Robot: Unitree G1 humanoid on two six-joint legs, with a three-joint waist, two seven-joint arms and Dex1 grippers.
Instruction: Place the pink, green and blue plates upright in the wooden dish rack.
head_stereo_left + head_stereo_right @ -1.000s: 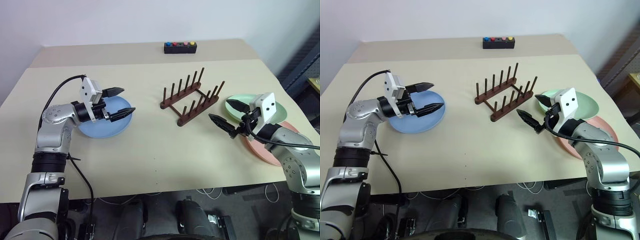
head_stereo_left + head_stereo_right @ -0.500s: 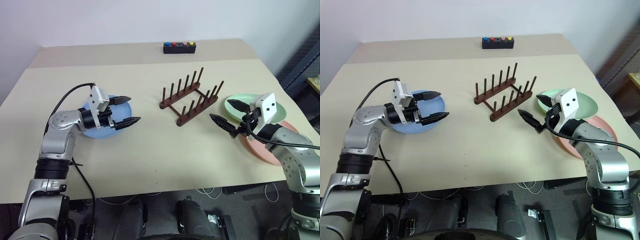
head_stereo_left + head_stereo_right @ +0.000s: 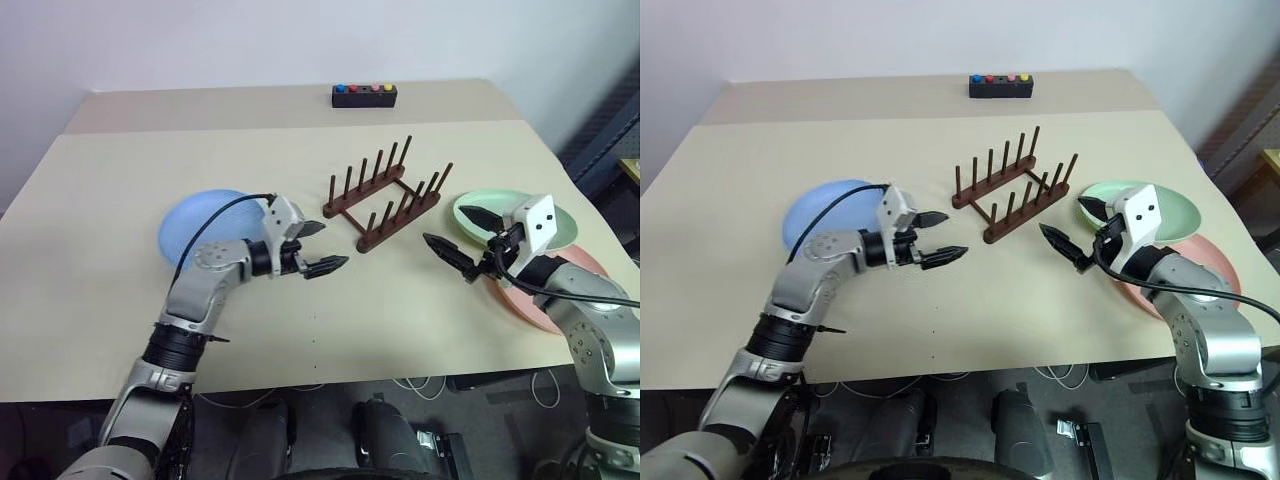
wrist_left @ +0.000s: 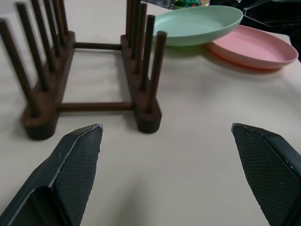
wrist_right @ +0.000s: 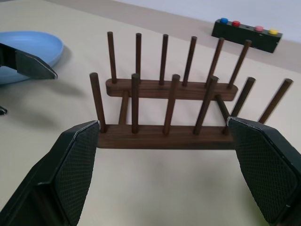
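Note:
The light blue plate [image 3: 192, 222] lies flat on the table's left half. My left gripper [image 3: 333, 246] hangs open and empty between that plate and the wooden dish rack [image 3: 385, 195], pointing at the rack's near end [image 4: 146, 117]. No plate stands between the rack's pegs. To the right the mint green plate [image 3: 510, 198] rests partly on the pink plate [image 4: 254, 47]. My right gripper [image 3: 447, 225] is open and empty just above the green plate's near-left rim, facing the rack [image 5: 164, 136] from the right.
A black box with coloured buttons [image 3: 364, 96] sits at the table's far edge behind the rack. The pink plate [image 3: 520, 300] lies close to the table's right front corner. Bare tabletop [image 3: 330, 310] stretches in front of the rack.
My left arm has swung right and lower, from over the blue plate to the rack's near end, staying open. The plate stayed put. The right arm has not moved.

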